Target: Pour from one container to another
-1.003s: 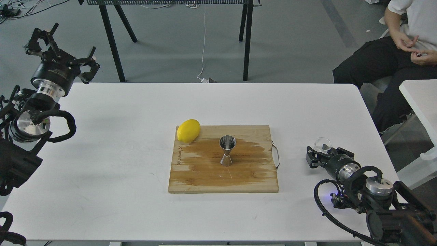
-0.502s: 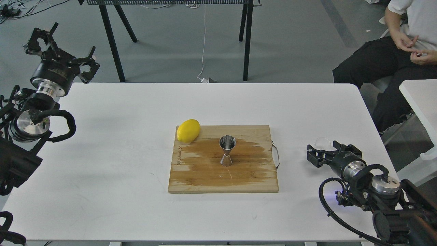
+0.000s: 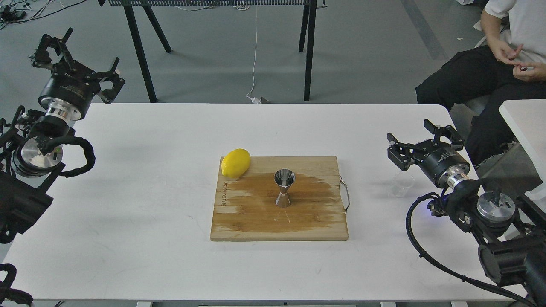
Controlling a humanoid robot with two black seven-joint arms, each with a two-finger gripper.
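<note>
The steel jigger (image 3: 284, 187) stands upright in the middle of a wooden cutting board (image 3: 256, 221), on a dark wet patch. A small clear glass cup (image 3: 401, 184) sits on the white table to the right of the board, faint against the surface. My right gripper (image 3: 422, 138) hovers open just above and behind the cup, holding nothing. My left gripper (image 3: 72, 55) is raised open at the far left, beyond the table's back corner, far from everything.
A yellow lemon (image 3: 235, 163) lies on the board's back left corner. The board has a metal handle (image 3: 345, 194) on its right side. A seated person (image 3: 495, 64) is at the back right. A second table's edge (image 3: 522, 123) lies right.
My right gripper let go of the glass cup, then rose and moved back away from it. The cup now rests alone on the table. The left arm stayed still.
</note>
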